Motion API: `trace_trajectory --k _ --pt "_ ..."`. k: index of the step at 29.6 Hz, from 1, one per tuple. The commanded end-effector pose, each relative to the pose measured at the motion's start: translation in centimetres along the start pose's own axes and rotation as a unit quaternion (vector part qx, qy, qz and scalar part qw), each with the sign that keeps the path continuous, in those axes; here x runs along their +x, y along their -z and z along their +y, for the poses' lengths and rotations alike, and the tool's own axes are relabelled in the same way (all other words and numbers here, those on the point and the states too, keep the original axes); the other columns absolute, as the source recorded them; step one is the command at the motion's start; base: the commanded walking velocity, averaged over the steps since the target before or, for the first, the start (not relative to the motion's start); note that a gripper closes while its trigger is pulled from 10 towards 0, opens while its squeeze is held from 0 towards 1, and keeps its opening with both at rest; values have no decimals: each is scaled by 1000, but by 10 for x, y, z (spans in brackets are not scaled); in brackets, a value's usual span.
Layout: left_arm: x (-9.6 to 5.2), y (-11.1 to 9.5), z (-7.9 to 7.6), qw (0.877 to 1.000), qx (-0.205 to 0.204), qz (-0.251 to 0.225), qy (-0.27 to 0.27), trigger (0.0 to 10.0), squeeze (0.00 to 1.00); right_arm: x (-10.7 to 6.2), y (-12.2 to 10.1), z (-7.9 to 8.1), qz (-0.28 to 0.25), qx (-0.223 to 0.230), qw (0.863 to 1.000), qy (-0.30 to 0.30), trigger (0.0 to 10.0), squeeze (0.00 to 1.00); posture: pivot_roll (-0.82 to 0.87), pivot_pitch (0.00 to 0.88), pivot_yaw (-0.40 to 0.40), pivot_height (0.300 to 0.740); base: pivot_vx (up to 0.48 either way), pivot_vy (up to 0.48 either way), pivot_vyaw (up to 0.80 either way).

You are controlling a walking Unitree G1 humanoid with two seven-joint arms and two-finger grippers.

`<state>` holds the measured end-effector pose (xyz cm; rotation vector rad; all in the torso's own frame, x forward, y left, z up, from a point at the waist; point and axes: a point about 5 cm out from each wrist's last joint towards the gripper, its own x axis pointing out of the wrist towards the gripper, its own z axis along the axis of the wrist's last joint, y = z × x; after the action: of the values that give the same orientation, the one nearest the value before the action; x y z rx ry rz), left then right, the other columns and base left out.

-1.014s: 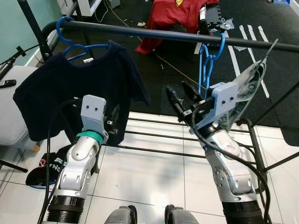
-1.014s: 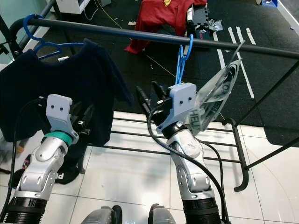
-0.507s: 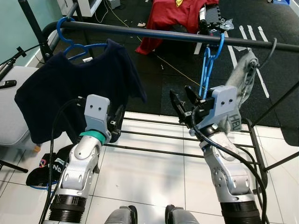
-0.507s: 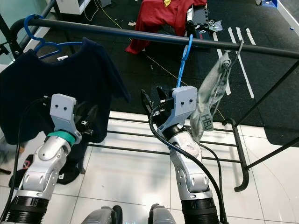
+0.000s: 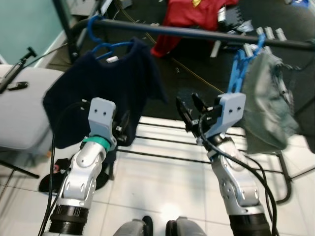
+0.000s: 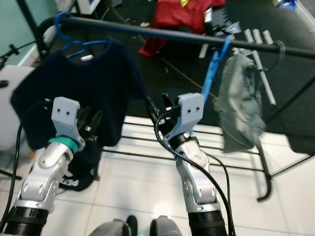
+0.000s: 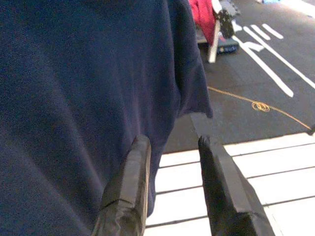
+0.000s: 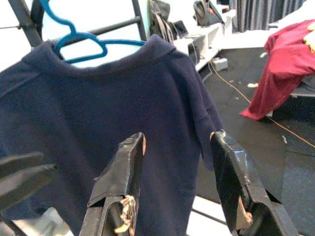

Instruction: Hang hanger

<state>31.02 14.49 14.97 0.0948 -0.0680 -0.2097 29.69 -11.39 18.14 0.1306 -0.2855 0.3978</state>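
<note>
Spanning the scene, the black rail (image 5: 197, 32) is my landmark. Near its left end hangs the navy shirt (image 5: 98, 93) on its own blue hanger. Near its right end hangs the grey garment (image 5: 266, 105), its grey hanger (image 5: 241, 64) hooked over the rail. My right gripper (image 5: 189, 105) sits below the rail, left of that hanger, fingers apart and empty. My left gripper (image 7: 170, 162) sits below the rail against the navy shirt's hem, fingers slightly apart, holding nothing. I judge the hanger light and stiff but prone to swing, the cloth limp; the neck under the hook is the best hold. A second ago the grey garment flared out sideways beside my right gripper; now it hangs straight.
</note>
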Motion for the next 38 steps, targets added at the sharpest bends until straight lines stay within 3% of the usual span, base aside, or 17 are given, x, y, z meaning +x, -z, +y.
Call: trace_trajectory --k 1,15,33,38 --pt "-2 3 -3 1000 -2 8 6 10000 0 -2 2 0 4 3 1000 5 10000 0 -33 101 61 740 0 337 0" --pt "-1 2 -5 1000 9 13 24 10000 0 -2 2 -1 2 7 1000 11 10000 0 -27 109 68 740 0 268 0" --pt "0 2 -14 998 20 23 54 10000 0 -3 3 -3 -1 12 1000 24 10000 0 -21 105 83 740 0 -480 0" --pt "2 6 -11 998 8 41 39 10000 0 -3 3 -4 0 11 1000 27 10000 0 -23 106 85 740 0 0 0"
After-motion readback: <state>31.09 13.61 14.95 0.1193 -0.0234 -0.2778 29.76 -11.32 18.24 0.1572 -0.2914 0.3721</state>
